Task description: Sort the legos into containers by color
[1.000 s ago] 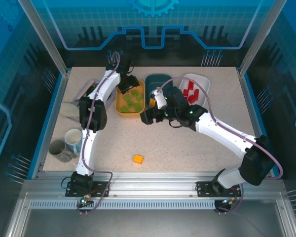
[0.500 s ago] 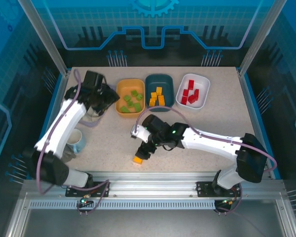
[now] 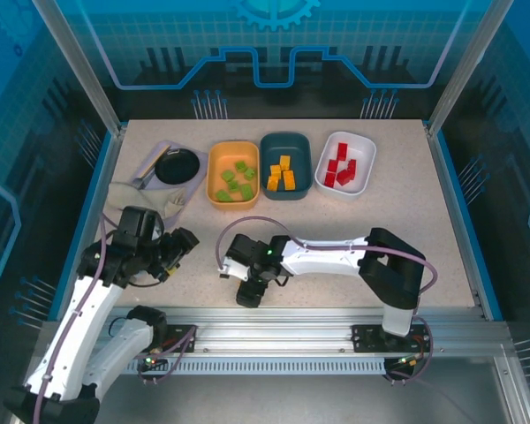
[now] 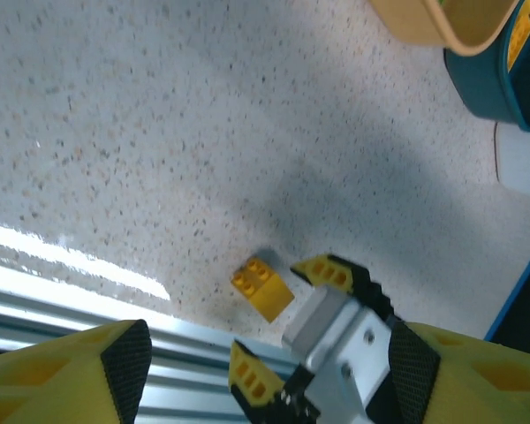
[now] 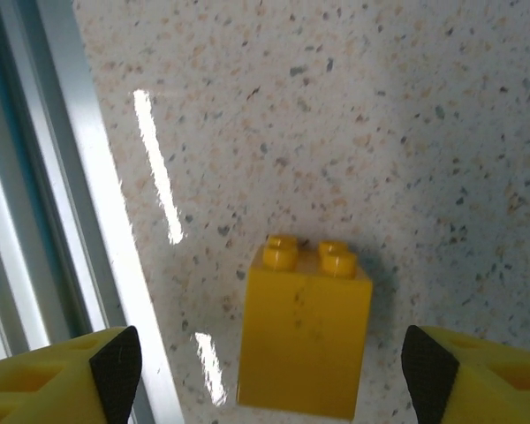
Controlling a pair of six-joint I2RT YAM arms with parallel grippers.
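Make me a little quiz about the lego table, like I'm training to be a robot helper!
1. True or false: the loose yellow lego lies on the table between the sides of the open right hand, not gripped yet.
2. Which tub holds the green legos? A white, B orange, C dark teal.
3. Fill in: the white tub holds ___ legos.
Key: 1 true; 2 B, the orange tub; 3 red.
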